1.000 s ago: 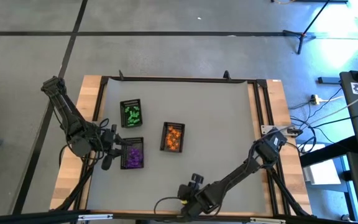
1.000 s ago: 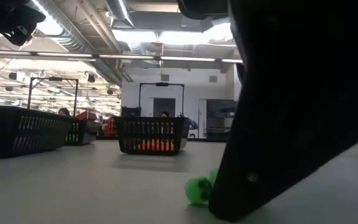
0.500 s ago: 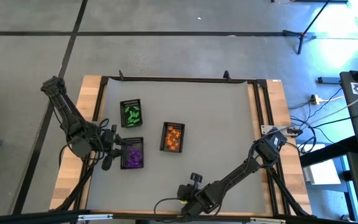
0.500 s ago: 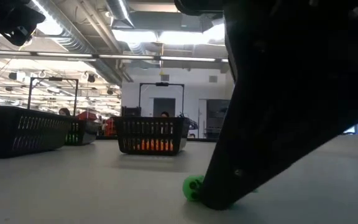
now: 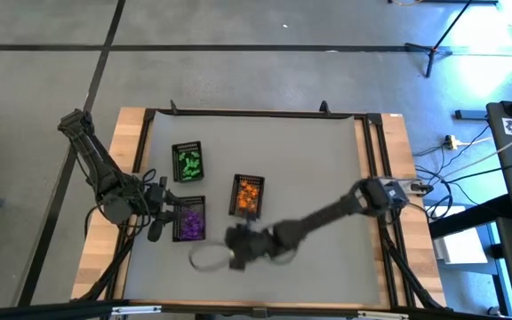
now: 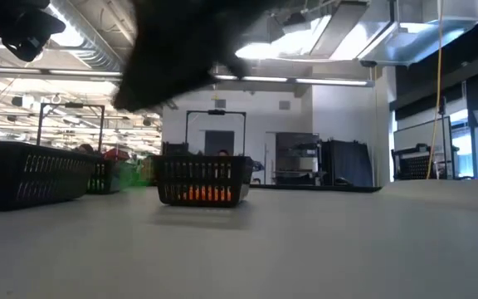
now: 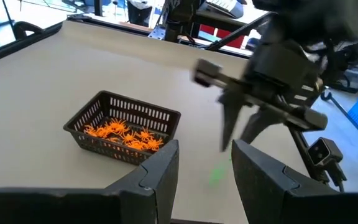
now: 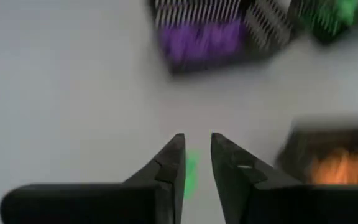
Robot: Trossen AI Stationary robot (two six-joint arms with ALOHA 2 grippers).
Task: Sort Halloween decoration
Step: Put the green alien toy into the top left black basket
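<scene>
From above, the right gripper hangs below the orange tray; the left gripper waits open beside the purple tray. In the right wrist view, a green trinket shows between slightly parted fingers; I cannot tell if it is held.

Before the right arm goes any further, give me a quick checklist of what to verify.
1. Green piece secure in the right gripper: cannot tell; it shows at the tips, blurred.
2. Green tray in place with green pieces inside: ok.
3. Left gripper open, empty, parked beside the purple tray: ok.
4. Orange tray upright, only orange pieces inside: ok.
5. Loose pieces elsewhere on the table: none seen, ok.
</scene>
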